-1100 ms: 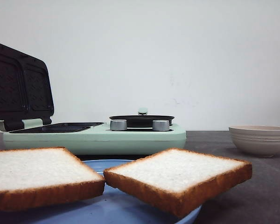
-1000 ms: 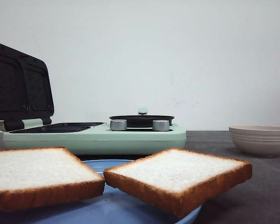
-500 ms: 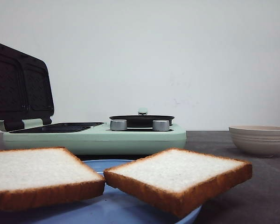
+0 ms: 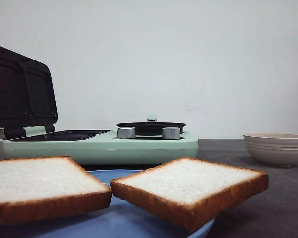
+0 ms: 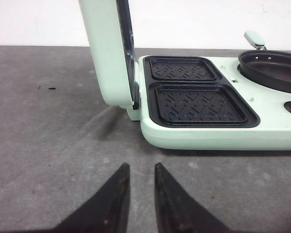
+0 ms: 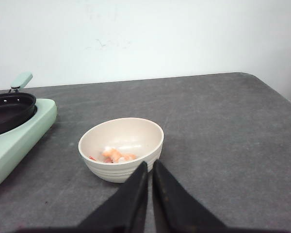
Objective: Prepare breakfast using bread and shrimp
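Two slices of white bread with brown crusts lie on a blue plate close in the front view, one at the left, one at the right. Small orange-red shrimp lie in a beige ribbed bowl, which also shows at the right of the front view. My right gripper is shut and empty, just in front of the bowl. My left gripper is empty with only a narrow gap between its fingers, low over the grey table before the green breakfast maker.
The pale green breakfast maker stands behind the plate, its lid raised at the left. Two black ribbed sandwich wells lie open. A black pan sits on its right half, with two silver knobs in front.
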Robot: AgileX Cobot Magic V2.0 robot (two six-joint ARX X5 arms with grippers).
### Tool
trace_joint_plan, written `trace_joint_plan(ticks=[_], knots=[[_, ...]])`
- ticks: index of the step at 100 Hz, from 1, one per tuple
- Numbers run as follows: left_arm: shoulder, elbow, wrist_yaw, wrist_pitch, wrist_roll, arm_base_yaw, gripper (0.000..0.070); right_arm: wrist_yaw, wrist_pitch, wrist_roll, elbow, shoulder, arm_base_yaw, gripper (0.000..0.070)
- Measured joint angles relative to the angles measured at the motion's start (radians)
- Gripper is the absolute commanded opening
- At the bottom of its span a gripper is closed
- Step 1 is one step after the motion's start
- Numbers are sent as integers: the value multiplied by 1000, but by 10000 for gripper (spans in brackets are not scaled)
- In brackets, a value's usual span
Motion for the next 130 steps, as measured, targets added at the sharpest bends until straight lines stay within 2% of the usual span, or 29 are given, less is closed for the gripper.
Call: trace_joint_plan(ticks=[33, 48, 58, 68, 81, 86, 93, 101, 110, 130], knots=[[0, 0, -8, 0, 2, 0, 0, -1, 5, 13, 0, 0, 1, 9], [0, 0, -29, 1, 50, 0, 0, -1, 8, 51, 0, 0, 1, 9], [0, 0, -26, 1, 45, 0, 0, -3, 23, 80, 0, 0, 1, 9], [0, 0, -19, 1, -40, 0, 0, -43, 71, 143, 0, 0, 1, 9], [0, 0, -18, 4, -241, 0, 0, -167, 141, 266, 0, 0, 1, 4], [0, 0, 7, 22, -324, 1, 0, -200, 177, 322, 0, 0, 1, 3], [0, 13, 67, 42, -418, 1, 3, -214, 226, 403, 0, 0, 2, 2], [11, 61, 87, 51, -460, 0, 3, -217, 217, 479, 27, 0, 2, 2], [47, 165, 86, 53, -436, 0, 4, -214, 169, 497, 113, 14, 2, 1], [273, 469, 85, -29, -245, 0, 3, -210, -13, 415, 381, 126, 2, 2]])
